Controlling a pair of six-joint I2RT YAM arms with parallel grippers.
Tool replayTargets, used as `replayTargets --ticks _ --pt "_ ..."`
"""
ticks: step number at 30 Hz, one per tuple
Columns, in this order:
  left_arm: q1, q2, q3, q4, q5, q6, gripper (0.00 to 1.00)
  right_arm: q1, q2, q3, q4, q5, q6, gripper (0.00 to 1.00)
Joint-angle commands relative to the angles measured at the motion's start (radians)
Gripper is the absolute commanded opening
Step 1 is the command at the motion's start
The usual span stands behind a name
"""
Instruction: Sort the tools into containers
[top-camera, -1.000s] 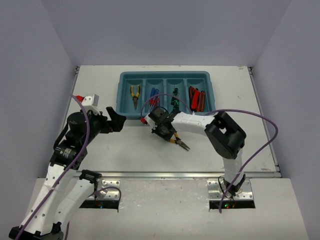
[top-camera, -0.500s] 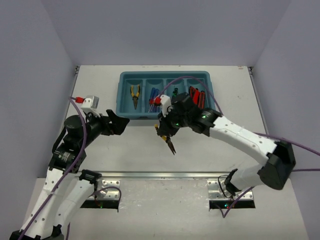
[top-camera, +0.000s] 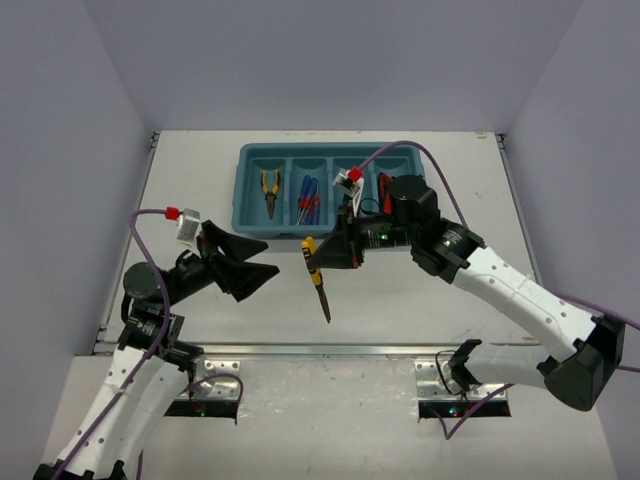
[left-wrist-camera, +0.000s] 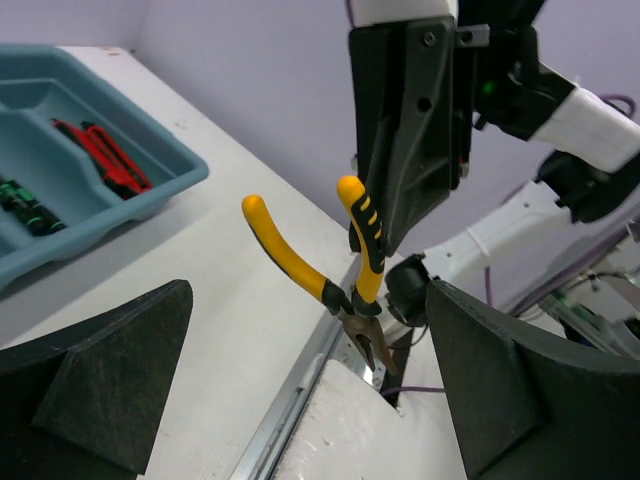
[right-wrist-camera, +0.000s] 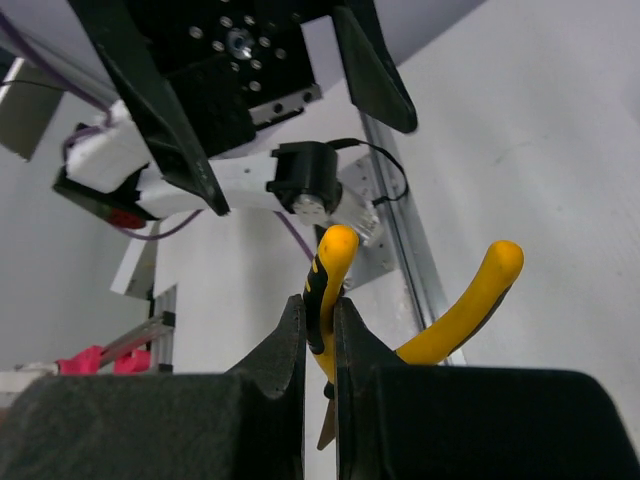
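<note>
Yellow-handled pliers (top-camera: 317, 274) hang nose-down in the air above the table, in front of the teal tray (top-camera: 334, 150). My right gripper (top-camera: 337, 252) is shut on one handle (right-wrist-camera: 332, 262); the other handle (right-wrist-camera: 468, 300) splays free. The left gripper (top-camera: 270, 258) is open and empty just left of the pliers, facing them (left-wrist-camera: 292, 262). The tray's compartments hold another pair of pliers (top-camera: 269, 190), blue-and-red screwdrivers (top-camera: 308, 196), green-and-black screwdrivers (left-wrist-camera: 22, 198) and red knives (left-wrist-camera: 100, 160). In the top view my right arm hides part of the two right-hand compartments.
Purple cables trail from both wrists. A metal rail (top-camera: 330, 349) runs along the table's near edge, with the arm bases just in front of it. Grey walls close in the table on three sides.
The right arm has raised the pliers off the table and turned them nose-down, shifting slightly left. The left arm has risen, moved right and turned its open gripper toward the pliers.
</note>
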Motion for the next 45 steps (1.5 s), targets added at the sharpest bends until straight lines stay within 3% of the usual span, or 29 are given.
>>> replayTargets --ticks 1,7,14,27,29,35,38,40,42,45 --pt "-0.009 0.003 -0.071 0.334 0.128 -0.104 1.00 -0.003 -0.046 0.013 0.258 -0.158 0.163 0.00" --pt "-0.077 0.101 -0.110 0.470 0.066 -0.131 1.00 -0.004 -0.031 0.022 0.365 -0.211 0.275 0.00" --pt "-0.277 0.262 -0.060 0.578 -0.095 -0.123 0.92 -0.001 -0.044 0.019 0.403 -0.223 0.282 0.00" --pt "-0.296 0.326 -0.042 0.654 -0.230 -0.232 0.70 -0.001 -0.056 -0.012 0.428 -0.210 0.254 0.00" --pt "-0.297 0.327 -0.042 0.659 -0.233 -0.240 0.64 -0.001 -0.055 -0.015 0.431 -0.210 0.253 0.00" --pt "-0.326 0.359 -0.019 0.662 -0.218 -0.257 0.30 -0.003 -0.047 -0.012 0.426 -0.179 0.243 0.00" --pt "-0.342 0.366 -0.002 0.662 -0.210 -0.239 0.20 -0.001 -0.037 -0.012 0.423 -0.168 0.238 0.00" --pt "-0.363 0.380 0.016 0.661 -0.180 -0.207 0.05 -0.001 -0.028 -0.013 0.423 -0.157 0.234 0.00" --pt "-0.372 0.387 0.029 0.639 -0.174 -0.188 0.00 -0.003 -0.021 -0.012 0.418 -0.149 0.228 0.00" --pt "-0.373 0.378 0.054 0.533 -0.213 -0.125 0.00 -0.003 -0.024 -0.013 0.395 -0.128 0.214 0.03"
